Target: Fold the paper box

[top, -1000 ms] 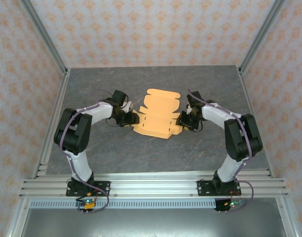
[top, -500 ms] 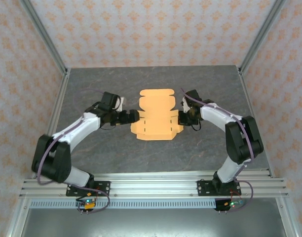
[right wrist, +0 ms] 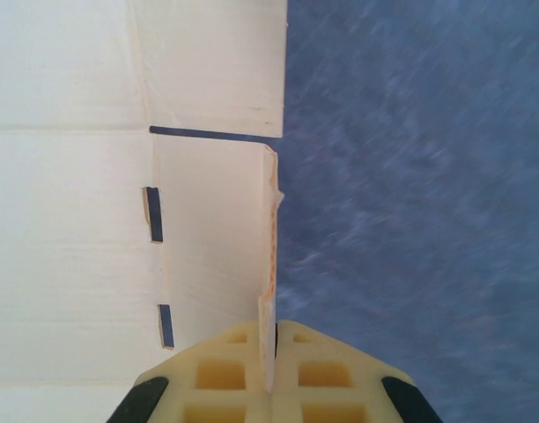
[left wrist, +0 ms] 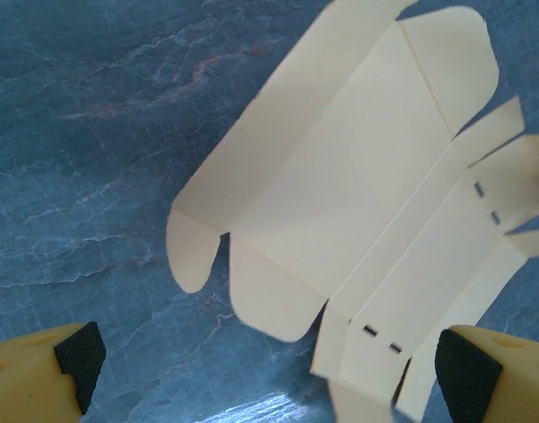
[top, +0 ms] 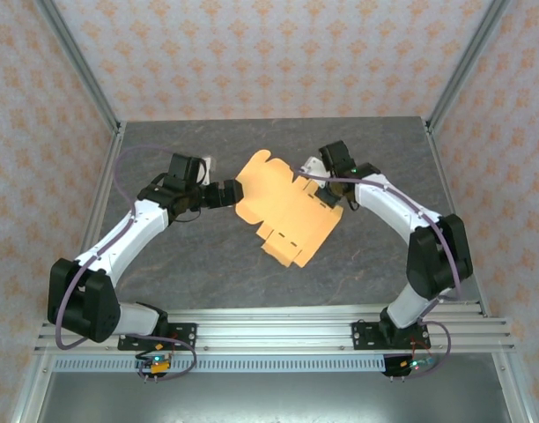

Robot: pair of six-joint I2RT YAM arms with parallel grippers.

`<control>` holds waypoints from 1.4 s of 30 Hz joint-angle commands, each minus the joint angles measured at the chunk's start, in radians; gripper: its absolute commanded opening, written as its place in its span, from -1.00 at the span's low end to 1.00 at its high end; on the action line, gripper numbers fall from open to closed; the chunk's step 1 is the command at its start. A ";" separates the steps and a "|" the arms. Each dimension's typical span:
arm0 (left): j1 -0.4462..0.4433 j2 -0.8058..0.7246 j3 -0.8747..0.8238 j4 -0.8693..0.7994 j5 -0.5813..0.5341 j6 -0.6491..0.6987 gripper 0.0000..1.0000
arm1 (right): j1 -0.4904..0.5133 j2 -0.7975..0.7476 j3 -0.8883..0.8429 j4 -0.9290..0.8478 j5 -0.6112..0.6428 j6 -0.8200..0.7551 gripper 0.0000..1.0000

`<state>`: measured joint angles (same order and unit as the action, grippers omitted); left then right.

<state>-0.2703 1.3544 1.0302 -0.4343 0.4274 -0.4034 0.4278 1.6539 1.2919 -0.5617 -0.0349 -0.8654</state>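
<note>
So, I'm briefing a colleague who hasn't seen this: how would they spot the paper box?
On the dark grey table, look near the middle. The paper box is there, an unfolded tan cardboard sheet with one flap pinched in the jaws of the right gripper. Its rounded flaps and small slots set it apart.

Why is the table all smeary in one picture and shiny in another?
Right wrist view: the dark marbled table is streaky with blur, and the orange-tan cardboard box sheet looks washed-out white. Left wrist view: sharp table, with a bright glare patch at the bottom.
</note>
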 commanded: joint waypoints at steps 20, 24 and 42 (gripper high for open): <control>0.009 0.045 -0.114 0.153 -0.004 0.010 1.00 | -0.076 -0.106 -0.003 0.081 -0.233 0.413 0.06; 0.000 0.049 -0.179 0.201 -0.003 -0.015 1.00 | -0.202 -0.143 -0.150 0.034 -0.266 0.717 0.04; -0.007 -0.057 -0.227 0.177 -0.022 0.005 1.00 | -0.227 0.005 -0.349 0.104 -0.588 0.849 -0.32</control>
<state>-0.2687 1.3022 0.8104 -0.2756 0.4038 -0.3954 0.1921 1.6363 0.8974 -0.4526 -0.5388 -0.0189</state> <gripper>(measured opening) 0.998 0.353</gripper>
